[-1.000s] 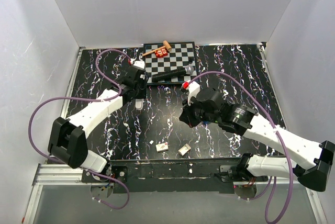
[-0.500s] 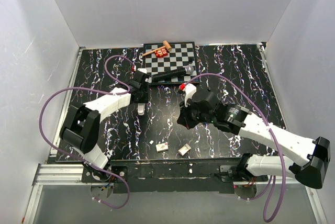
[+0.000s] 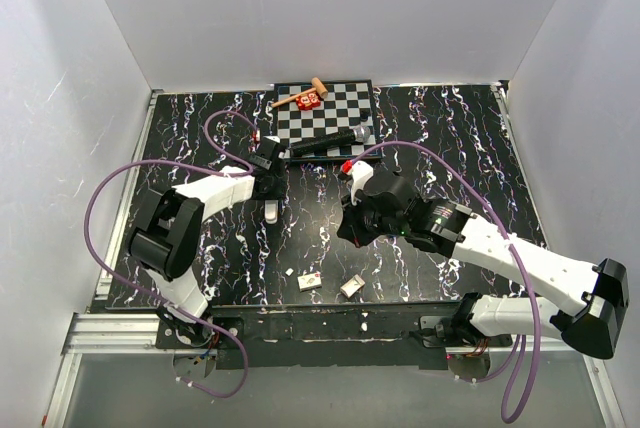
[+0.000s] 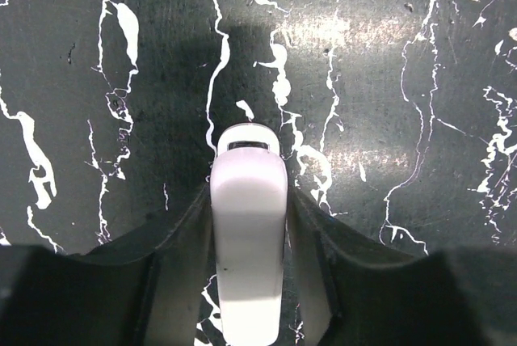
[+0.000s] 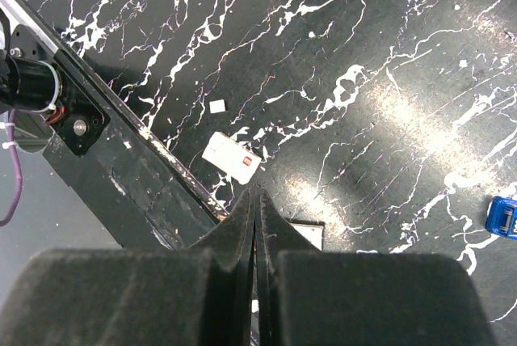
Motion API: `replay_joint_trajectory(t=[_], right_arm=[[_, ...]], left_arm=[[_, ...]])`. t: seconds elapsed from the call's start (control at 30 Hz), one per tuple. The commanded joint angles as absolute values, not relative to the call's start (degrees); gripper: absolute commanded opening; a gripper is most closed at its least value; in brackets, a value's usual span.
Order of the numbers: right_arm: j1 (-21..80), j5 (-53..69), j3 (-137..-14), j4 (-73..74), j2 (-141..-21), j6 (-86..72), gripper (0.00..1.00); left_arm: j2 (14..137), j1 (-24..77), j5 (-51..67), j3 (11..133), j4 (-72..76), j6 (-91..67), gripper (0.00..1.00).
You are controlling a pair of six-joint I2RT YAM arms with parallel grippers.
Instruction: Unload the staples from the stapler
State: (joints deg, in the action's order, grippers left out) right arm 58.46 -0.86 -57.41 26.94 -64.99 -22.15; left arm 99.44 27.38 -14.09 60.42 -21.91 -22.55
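Observation:
A small bright-blue piece shows at the right edge of the right wrist view; in the top view my right arm covers it. My right gripper (image 5: pixel 255 194) (image 3: pixel 346 228) hovers shut and empty over the near middle of the table. The slim white stapler (image 4: pixel 247 249) (image 3: pixel 269 211) lies flat on the black marbled table (image 3: pixel 450 148). My left gripper (image 4: pixel 249 200) (image 3: pixel 267 188) straddles it. Thin slivers of table show between each finger and the object.
A checkerboard (image 3: pixel 325 118) lies at the back with a black microphone (image 3: pixel 330 140), a wooden mallet (image 3: pixel 300 96) and a red item (image 3: pixel 308 100). A white card (image 5: pixel 233 158) (image 3: pixel 310 280) and a small box (image 3: pixel 352 288) sit near the front rail (image 5: pixel 121 168).
My left arm has folded in, its elbow swinging right and back, with the gripper staying over the white stapler and its jaws easing apart. My right arm has crept slightly left.

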Motion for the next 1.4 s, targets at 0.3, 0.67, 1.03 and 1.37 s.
replay_joint_trajectory(t=[0.3, 0.67, 1.03, 1.37], right_arm=[[58.1, -2.81, -58.53, 28.65, -62.41, -21.8, 0.22], [49.41, -5.1, -61.26, 34.98, -61.52, -22.06, 0.39], [33.32, -10.36, -58.98, 40.78, -60.74, -29.7, 0.58], [19.79, -16.44, -54.23, 44.2, -55.02, -34.19, 0.65]], left_arm=[[93.62, 26.63, -12.4, 61.17, -21.97, -22.85, 0.66], [76.83, 26.72, -3.35, 59.68, -24.79, -20.3, 0.76], [65.66, 27.25, 21.08, 56.69, -14.25, -15.73, 0.98], [74.6, 35.49, 28.39, 61.69, -9.14, -11.61, 0.98]])
